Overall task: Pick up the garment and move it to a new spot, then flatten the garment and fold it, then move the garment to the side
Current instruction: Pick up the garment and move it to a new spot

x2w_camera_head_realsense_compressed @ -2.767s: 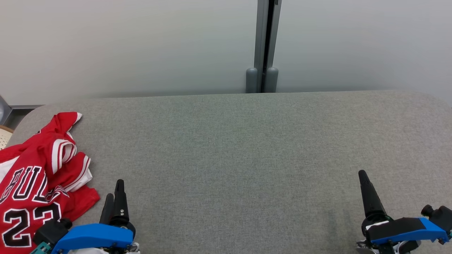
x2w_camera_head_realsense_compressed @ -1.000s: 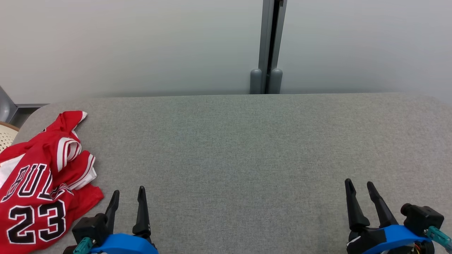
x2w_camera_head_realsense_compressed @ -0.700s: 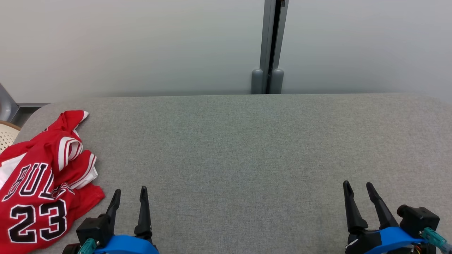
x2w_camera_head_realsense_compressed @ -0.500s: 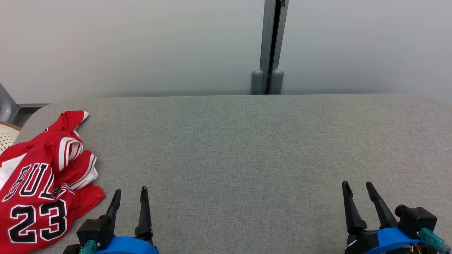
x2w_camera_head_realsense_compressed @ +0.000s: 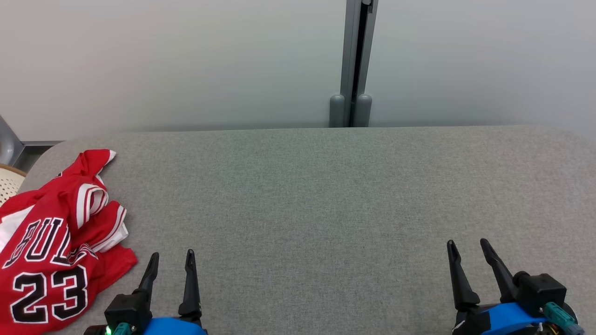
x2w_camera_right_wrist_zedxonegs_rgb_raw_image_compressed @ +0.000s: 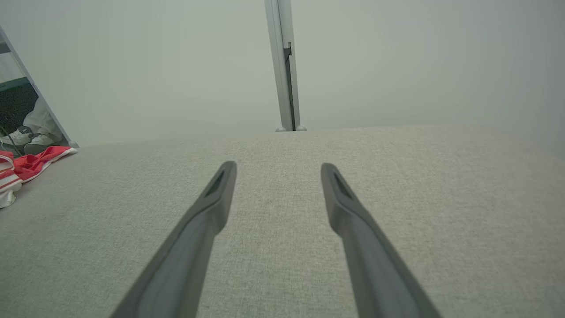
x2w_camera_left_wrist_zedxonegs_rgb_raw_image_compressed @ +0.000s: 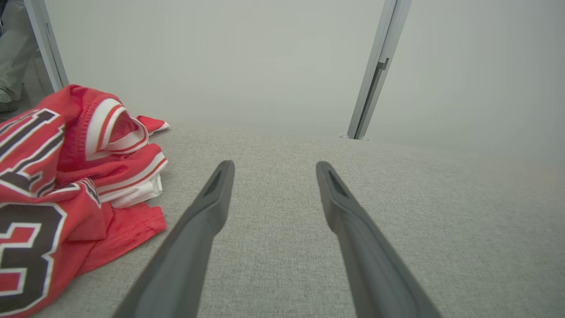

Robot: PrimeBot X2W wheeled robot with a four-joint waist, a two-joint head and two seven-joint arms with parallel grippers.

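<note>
The garment is a red basketball jersey with white trim and the black number 23, lying crumpled at the left end of the grey padded table. In the left wrist view the jersey lies just left of my fingers, and in the right wrist view its edge peeks in at the far left. My left gripper stands open near the front edge, a little to the right of the jersey and apart from it. Far over at the front right, my right gripper is open and holds nothing.
A pale wall with a grey vertical post rises behind the table's far edge. A cream perforated basket pokes out past the table's left end. A person's feet in white shoes stand on the floor beyond that end.
Both grippers turned from side-on to flat, showing both fingers spread. The camera shifted slightly left and up. The jersey lies as before.
</note>
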